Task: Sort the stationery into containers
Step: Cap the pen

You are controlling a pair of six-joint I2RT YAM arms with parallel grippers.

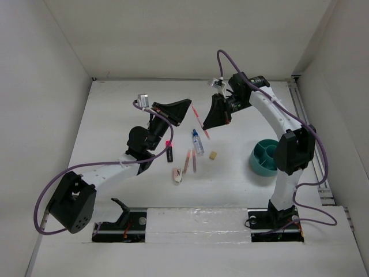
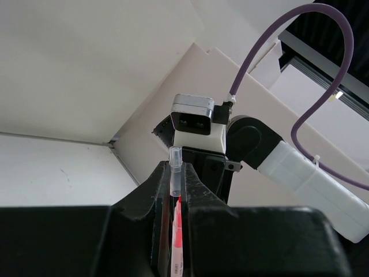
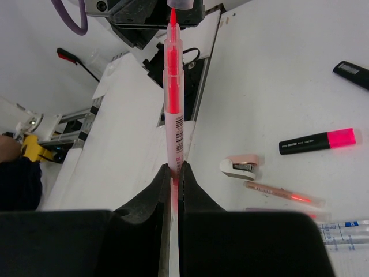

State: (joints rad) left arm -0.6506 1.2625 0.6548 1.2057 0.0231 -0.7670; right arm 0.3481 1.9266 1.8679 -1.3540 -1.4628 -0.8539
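My right gripper (image 1: pixel 206 124) (image 3: pixel 174 168) is shut on a thin pink pen (image 3: pixel 174 104) (image 1: pixel 206 134), held above the table. The pen's red tip points at my left gripper (image 1: pixel 185 104) (image 2: pixel 174 173), which is shut on the pen's clear cap (image 2: pixel 175 164) (image 3: pixel 180 3). Tip and cap mouth meet. On the table below lie a pink-capped black highlighter (image 1: pixel 169 151) (image 3: pixel 317 141), a pinkish stapler (image 1: pixel 178 175) (image 3: pixel 242 166), two more pink-orange pens (image 1: pixel 188 158), a clear blue-capped bottle (image 1: pixel 198 141) and a tan eraser (image 1: pixel 213 154). The round teal organiser (image 1: pixel 265 157) stands at the right, partly behind the right arm.
White walls close in the table at the back and both sides. A second black marker (image 3: pixel 353 74) lies apart from the others. The right arm's wrist camera (image 2: pixel 196 122) faces my left gripper at close range. Purple cables loop from both arms.
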